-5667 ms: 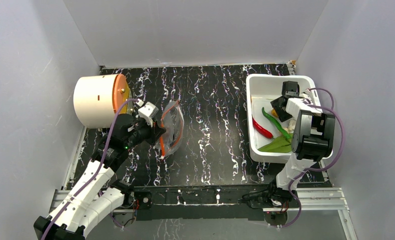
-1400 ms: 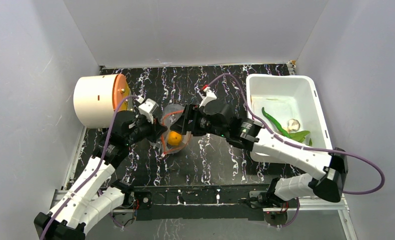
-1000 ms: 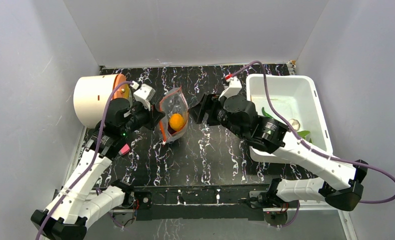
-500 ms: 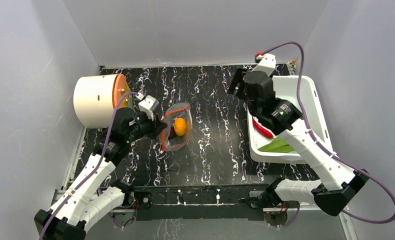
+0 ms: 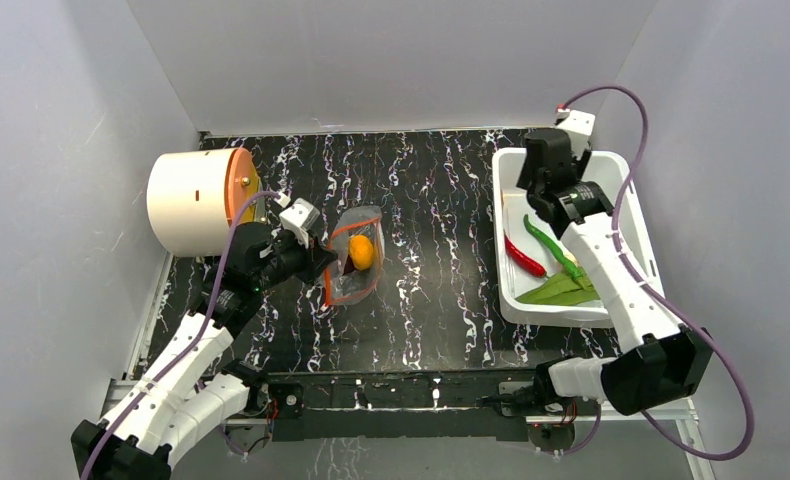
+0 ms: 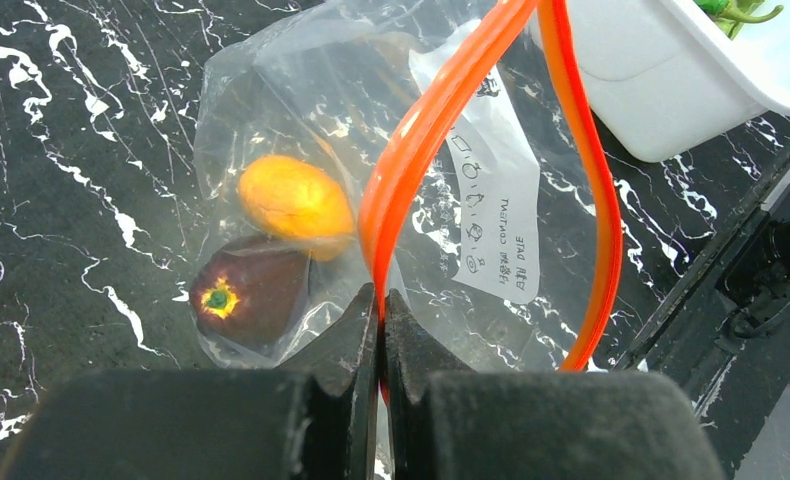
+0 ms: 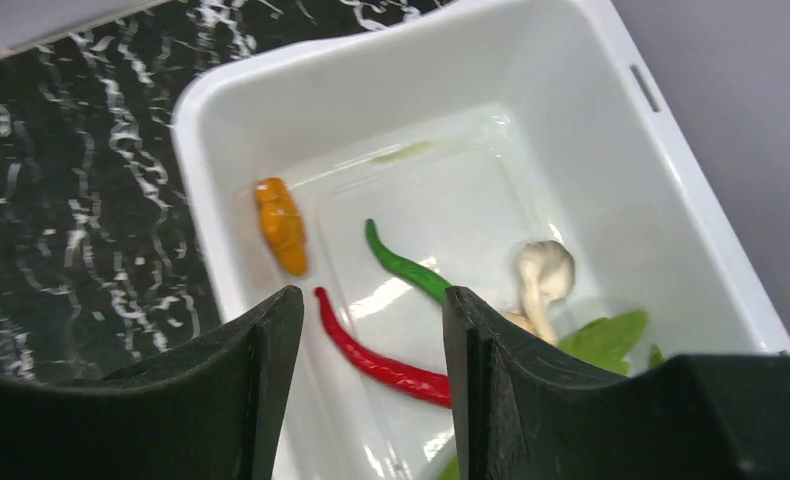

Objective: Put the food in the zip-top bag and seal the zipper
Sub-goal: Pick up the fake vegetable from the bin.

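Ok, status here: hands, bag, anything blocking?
Left hand shut on zipper, bag mouth open. Right hand open, empty, over white bin. Orange fruit, maroon fruit bagged; chilli, green pepper in bin. Nothing blocking.

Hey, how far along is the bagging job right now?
Done: the orange fruit and maroon fruit sit inside the bag. In hand: the left gripper pinches the zipper, holding the mouth open; the right gripper hovers open above the bin, holding nothing. Left: the chilli, green pepper, garlic piece and a small orange piece lie in the bin, and the zipper is unsealed.
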Controlling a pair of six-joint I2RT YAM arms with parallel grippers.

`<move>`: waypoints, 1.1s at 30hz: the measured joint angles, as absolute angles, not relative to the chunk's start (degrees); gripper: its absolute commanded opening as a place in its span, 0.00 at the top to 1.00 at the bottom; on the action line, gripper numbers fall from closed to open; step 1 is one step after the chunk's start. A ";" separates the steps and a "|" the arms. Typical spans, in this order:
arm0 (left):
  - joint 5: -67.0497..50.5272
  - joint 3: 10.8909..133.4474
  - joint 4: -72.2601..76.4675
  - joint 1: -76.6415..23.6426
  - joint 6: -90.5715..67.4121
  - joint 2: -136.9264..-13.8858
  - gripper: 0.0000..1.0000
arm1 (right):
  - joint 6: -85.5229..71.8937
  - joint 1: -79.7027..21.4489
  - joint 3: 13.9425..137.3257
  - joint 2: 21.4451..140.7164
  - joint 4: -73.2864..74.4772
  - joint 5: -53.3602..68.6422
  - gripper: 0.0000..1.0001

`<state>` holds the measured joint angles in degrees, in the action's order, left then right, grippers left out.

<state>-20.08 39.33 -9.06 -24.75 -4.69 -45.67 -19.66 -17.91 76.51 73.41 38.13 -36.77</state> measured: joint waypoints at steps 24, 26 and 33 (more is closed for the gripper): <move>-21.87 39.27 -8.80 -24.88 -4.73 -46.22 1.00 | 5.93 1.93 68.20 91.33 28.75 -12.40 0.60; -21.87 39.27 -8.80 -24.91 -4.71 -46.44 1.00 | 7.03 1.89 67.75 92.55 27.70 -11.81 0.59; -21.82 39.27 -8.84 -25.15 -4.69 -47.48 1.00 | 10.26 1.89 67.70 99.46 26.81 -8.03 0.60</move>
